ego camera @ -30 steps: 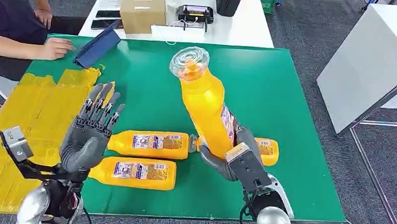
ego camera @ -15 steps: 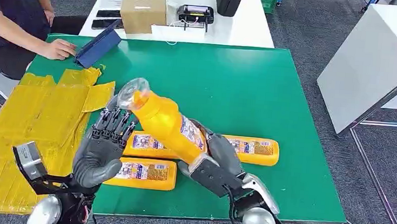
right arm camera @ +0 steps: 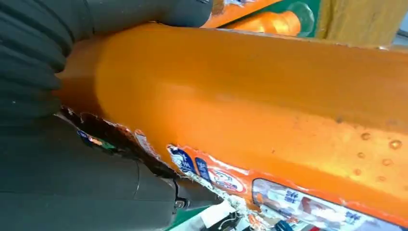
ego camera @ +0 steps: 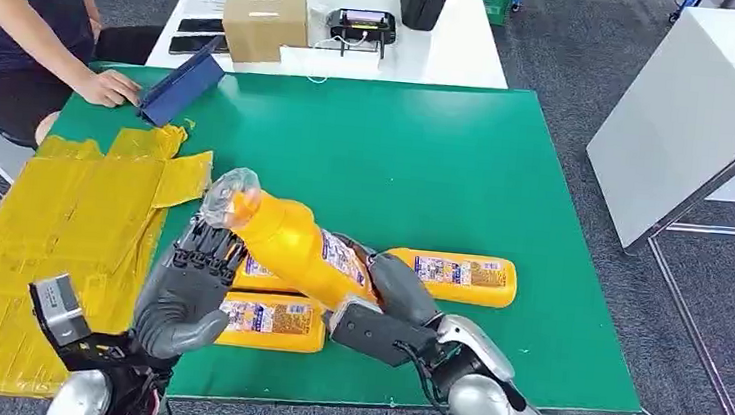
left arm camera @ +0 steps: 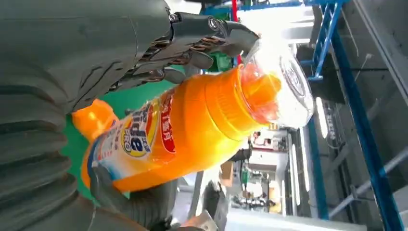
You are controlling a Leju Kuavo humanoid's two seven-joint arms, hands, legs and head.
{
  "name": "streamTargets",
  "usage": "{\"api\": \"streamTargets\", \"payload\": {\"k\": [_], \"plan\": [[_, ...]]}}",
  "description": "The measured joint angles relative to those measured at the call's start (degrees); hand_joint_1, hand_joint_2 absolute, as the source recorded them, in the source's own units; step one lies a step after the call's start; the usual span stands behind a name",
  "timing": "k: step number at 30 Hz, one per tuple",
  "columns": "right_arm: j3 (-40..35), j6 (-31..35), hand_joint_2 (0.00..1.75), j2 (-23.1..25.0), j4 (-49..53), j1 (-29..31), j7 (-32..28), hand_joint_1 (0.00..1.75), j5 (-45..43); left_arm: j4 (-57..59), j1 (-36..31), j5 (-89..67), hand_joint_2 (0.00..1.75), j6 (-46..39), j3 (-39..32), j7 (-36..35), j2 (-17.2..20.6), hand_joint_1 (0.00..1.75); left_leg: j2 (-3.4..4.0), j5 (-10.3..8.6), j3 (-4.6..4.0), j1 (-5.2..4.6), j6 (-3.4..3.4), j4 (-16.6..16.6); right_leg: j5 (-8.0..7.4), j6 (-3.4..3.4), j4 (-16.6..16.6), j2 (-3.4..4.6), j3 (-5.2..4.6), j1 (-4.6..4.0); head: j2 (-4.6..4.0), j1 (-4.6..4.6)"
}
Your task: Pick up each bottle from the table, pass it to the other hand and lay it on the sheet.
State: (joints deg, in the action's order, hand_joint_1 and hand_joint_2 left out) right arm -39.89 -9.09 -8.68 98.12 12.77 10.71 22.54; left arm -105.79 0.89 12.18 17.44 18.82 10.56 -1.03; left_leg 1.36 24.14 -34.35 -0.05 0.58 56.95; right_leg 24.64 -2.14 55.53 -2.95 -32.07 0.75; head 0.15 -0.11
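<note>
The right robot hand (ego camera: 390, 305) grips the held bottle (ego camera: 295, 246) by its lower body, tilted with its clear cap (ego camera: 229, 195) pointing toward the yellow sheet (ego camera: 60, 231). The left robot hand (ego camera: 186, 287) is open beside the held bottle, fingers spread and raised, their tips (left arm camera: 226, 36) at the neck just under the cap; whether they touch it I cannot tell. Three more bottles lie flat on the green surface (ego camera: 428, 163) under and around the held bottle: one (ego camera: 458, 278) beyond the right robot hand, one (ego camera: 273, 322) between the two robot hands, one (ego camera: 255, 273) mostly hidden beneath the held bottle. The sheet lies on the surface just past the left robot hand
</note>
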Motion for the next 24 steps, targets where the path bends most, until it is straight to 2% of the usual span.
{"api": "streamTargets", "payload": {"k": [13, 14, 15, 16, 17, 18, 19, 24], "plan": [[-4.3, -2.2, 1.75, -1.3, -1.4, 3.9, -0.6, 1.75, 2.1, 0.1, 0.0, 2.3, 1.75, 2.2, 0.0, -1.7, 1.5, 0.00, 0.01, 0.00, 0.00, 0.00, 0.00, 0.0, 0.00, 0.00, 0.0, 0.00, 0.00, 0.00, 0.00, -0.02], [-4.9, -2.6, 1.75, -1.3, -1.4, 4.2, -0.7, 1.75, 2.3, 0.2, -0.1, 2.0, 1.75, 2.3, 0.0, -1.8, 1.5, 0.09, 0.01, 0.00, 0.00, 0.00, 0.00, 0.0, 0.00, 0.00, 0.0, 0.00, 0.00, 0.00, 0.00, -0.02], [-5.6, -2.9, 1.75, -1.3, -1.5, 4.5, -0.9, 1.75, 2.4, 0.4, -0.2, 1.5, 1.75, 2.5, 0.0, -1.9, 1.5, 0.37, 0.01, 0.00, 0.00, 0.00, 0.00, 0.0, 0.00, 0.00, 0.0, 0.00, -0.01, 0.00, 0.00, -0.02], [-6.3, -3.3, 1.75, -1.3, -1.6, 4.7, -1.0, 1.75, 2.4, 0.5, -0.4, 0.8, 1.75, 2.6, 0.1, -2.0, 1.6, 1.52, 0.01, 0.00, 0.00, 0.00, 0.00, 0.0, 0.00, 0.00, 0.0, 0.00, -0.02, 0.00, 0.00, -0.02], [-7.0, -3.5, 1.75, -1.3, -1.6, 4.9, -1.0, 1.75, 2.4, 0.7, -0.5, 0.2, 1.75, 2.8, 0.1, -2.0, 1.7, 1.61, 0.00, 0.00, -0.01, 0.00, 0.00, 0.0, 0.00, 0.00, 0.0, -0.01, -0.03, 0.00, 0.00, 0.00], [-7.4, -3.8, 1.75, -1.3, -1.6, 5.2, -1.1, 1.75, 2.4, 1.1, -0.7, -0.2, 1.75, 3.0, 0.1, -2.0, 1.9, 1.61, 0.00, 0.00, -0.02, 0.00, 0.00, 0.0, 0.00, 0.00, 0.0, -0.01, -0.04, 0.00, 0.00, -0.07], [-8.0, -4.0, 1.75, -1.3, -1.7, 5.6, -1.1, 1.75, 2.3, 1.4, -0.9, -0.3, 1.75, 3.2, 0.1, -2.0, 2.0, 1.75, 0.01, 0.00, -0.02, 0.01, 0.00, 0.0, 0.00, 0.00, 0.0, -0.01, -0.03, -0.01, 0.00, 0.02], [-9.9, -4.7, 1.75, -1.4, -2.0, 6.6, -1.3, 1.75, 2.1, 2.4, -1.5, -0.4, 1.75, 3.6, 0.0, -1.4, 2.4, 1.75, 0.01, -0.01, -0.01, 0.00, 0.00, 0.0, 0.00, 0.00, 0.0, 0.00, -0.02, 0.00, 0.00, 0.00]]}}
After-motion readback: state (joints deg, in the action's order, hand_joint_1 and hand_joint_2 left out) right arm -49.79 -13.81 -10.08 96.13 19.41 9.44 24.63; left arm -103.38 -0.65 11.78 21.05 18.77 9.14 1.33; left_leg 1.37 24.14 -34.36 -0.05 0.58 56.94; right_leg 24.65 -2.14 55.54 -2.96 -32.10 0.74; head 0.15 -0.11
